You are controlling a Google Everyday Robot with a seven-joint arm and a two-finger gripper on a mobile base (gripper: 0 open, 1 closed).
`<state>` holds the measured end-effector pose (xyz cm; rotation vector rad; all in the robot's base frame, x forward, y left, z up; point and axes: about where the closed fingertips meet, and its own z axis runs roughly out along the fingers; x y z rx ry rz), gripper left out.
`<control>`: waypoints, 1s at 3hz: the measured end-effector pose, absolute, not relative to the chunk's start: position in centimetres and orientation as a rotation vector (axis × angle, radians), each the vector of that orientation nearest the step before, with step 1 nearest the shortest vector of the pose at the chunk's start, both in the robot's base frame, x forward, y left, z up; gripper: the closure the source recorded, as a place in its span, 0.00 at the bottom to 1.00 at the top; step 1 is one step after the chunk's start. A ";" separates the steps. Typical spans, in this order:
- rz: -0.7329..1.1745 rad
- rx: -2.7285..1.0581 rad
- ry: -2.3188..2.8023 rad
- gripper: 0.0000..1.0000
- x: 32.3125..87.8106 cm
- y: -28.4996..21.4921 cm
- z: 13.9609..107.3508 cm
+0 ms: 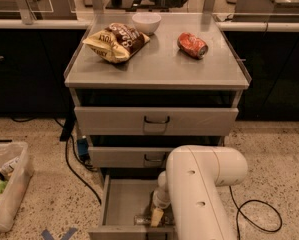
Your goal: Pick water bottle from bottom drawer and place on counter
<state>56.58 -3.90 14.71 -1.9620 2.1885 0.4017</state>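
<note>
The bottom drawer (120, 200) is pulled open, and its flat grey floor shows at the left. The water bottle (142, 219) lies on its side near the drawer's front edge, a small clear shape partly hidden by the gripper. My gripper (156, 216) reaches down into the drawer at the end of the big white arm (199, 194), right over the bottle's middle. I cannot tell whether it is touching the bottle. The counter (159, 66), the grey metal cabinet top, lies above.
On the counter are a chip bag (116, 41), a white bowl (146, 22) and a crushed red can (192, 45). Two upper drawers (156, 120) with dark handles are shut. A bin of trash (6, 189) stands on the floor at the left. Black cables (261, 216) lie at the right.
</note>
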 end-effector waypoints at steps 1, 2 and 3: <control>0.402 -1.962 2.189 0.11 56.6 -3.9 14.7; 0.402 -1.962 2.189 0.00 56.6 -3.9 14.7; 0.402 -1.962 2.189 0.00 56.6 -3.9 14.7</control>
